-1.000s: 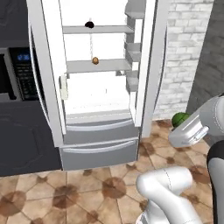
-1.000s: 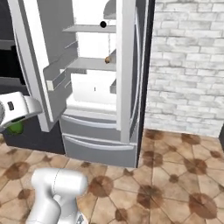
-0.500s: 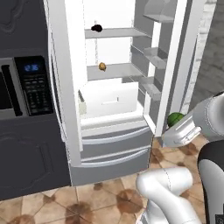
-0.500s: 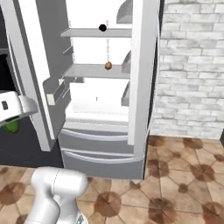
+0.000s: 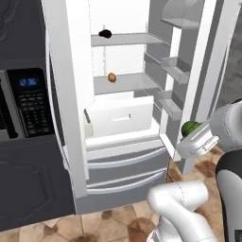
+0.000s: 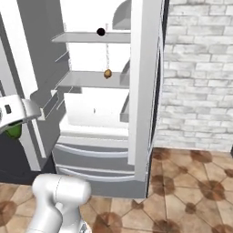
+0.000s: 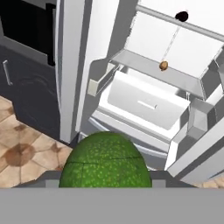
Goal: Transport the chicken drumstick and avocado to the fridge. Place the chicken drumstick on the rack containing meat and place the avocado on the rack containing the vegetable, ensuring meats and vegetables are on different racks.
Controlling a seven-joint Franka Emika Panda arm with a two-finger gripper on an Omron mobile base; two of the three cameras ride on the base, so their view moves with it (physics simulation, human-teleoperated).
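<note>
My gripper point(image 5: 193, 137) is shut on the avocado point(image 5: 190, 127), a round green fruit held low to the right of the open fridge point(image 5: 61, 94). In the hand view the avocado point(image 7: 105, 162) sits close at the bottom, with the fridge interior beyond it. The dark eggplant point(image 5: 105, 34) lies on the upper grey rack point(image 5: 134, 38). An orange-brown meat lump point(image 5: 112, 77) rests on the lower rack point(image 5: 130, 83). The chicken drumstick is out of view.
A white drawer point(image 5: 120, 116) stands below the lower rack. The right fridge door point(image 5: 208, 71) with its door bins stands open just behind the gripper. A dark panel with blue digits point(image 5: 28, 101) is on the left. A brick wall point(image 6: 195, 77) is to the right.
The whole picture has shifted and the fridge has grown larger, so the base has driven closer. The avocado stays in the gripper.
</note>
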